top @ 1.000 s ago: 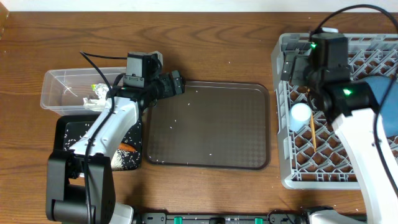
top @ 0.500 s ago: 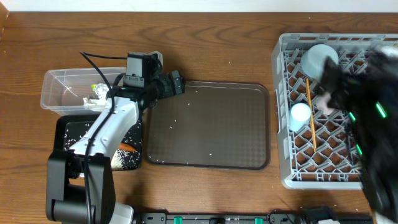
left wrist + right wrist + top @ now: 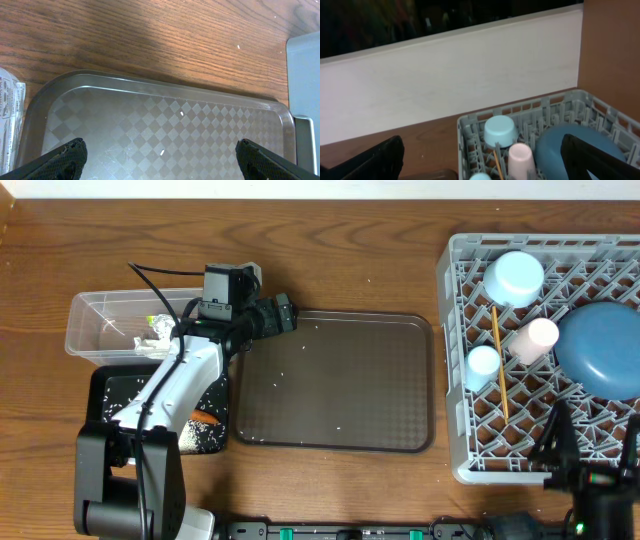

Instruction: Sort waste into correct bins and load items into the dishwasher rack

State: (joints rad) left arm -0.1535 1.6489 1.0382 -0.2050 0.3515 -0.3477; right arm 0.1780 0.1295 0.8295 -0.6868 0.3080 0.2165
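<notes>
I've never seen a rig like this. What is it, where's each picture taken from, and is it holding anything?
It is a two-armed robot at a wooden table. One picture looks down from above; the other two come from wrist cameras. On the right, a grey rack holds a dark-blue plate, a light-blue bowl, a pink cup, a small blue cup and chopsticks. A brown tray lies in the middle. On the left, a clear tub holds a wrapper, and a black tray holds rice and a carrot. The left end effector and the right end effector are open and empty.
</notes>
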